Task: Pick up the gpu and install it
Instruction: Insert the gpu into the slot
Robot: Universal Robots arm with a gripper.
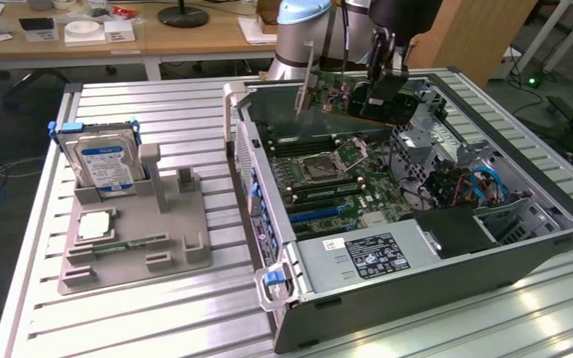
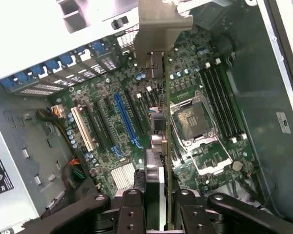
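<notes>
**Exterior view.** The gpu (image 1: 351, 101) is a thin card with a green board, a dark face and a silvery bracket at the end toward the exterior view's left. It hangs on edge in the air over the far part of the open computer case (image 1: 525, 246), with the fingers (image 1: 388, 71) pinching its upper edge. Below it lies the motherboard (image 1: 366, 186), with a bare processor socket (image 1: 336, 160) and a blue slot (image 1: 316, 213). Well apart on the ribbed surface (image 1: 147, 313), a grey holder (image 1: 157, 224) carries an upright hard drive (image 1: 107, 168) and a flat memory stick (image 1: 122, 245).

**Wrist view.** The gpu (image 2: 158, 122) is seen edge-on, clamped between the fingers (image 2: 132, 214). It hangs above the board between the blue slot (image 2: 124, 122) and the processor socket (image 2: 190, 122), not seated.
</notes>
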